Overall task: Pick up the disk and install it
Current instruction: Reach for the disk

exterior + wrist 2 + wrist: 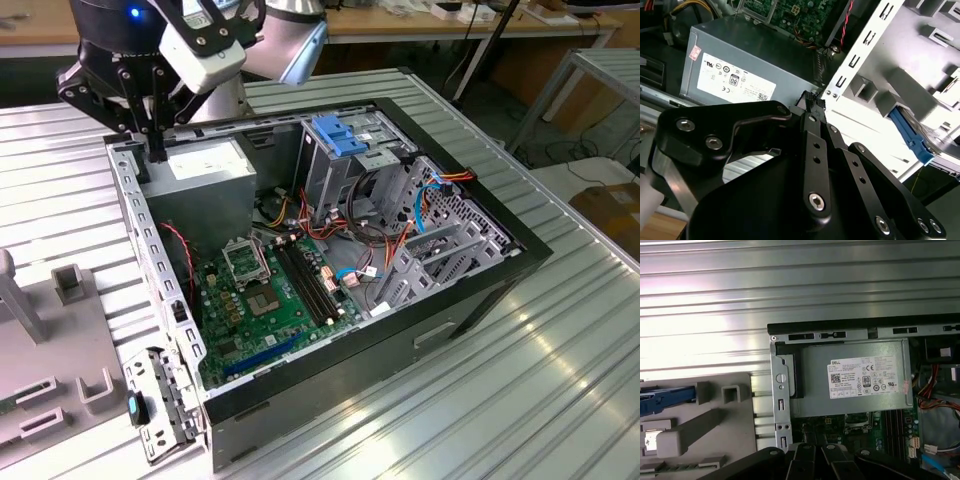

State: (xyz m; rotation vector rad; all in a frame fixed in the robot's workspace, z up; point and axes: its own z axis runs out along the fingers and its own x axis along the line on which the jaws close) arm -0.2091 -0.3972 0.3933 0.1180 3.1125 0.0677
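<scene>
My black gripper point(156, 150) hangs at the corner of the open black computer case point(480, 290), fingers pressed together on nothing, just beside the grey power-supply box point(205, 165). The silver disk with blue plastic side rails point(665, 395) lies outside the case on a grey fixture plate point(715, 440), apart from my gripper.

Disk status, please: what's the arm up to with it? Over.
Gripper shut, empty, above case corner near power supply. Disk on grey fixture outside case, untouched. Case's metal side wall stands between them.
</scene>
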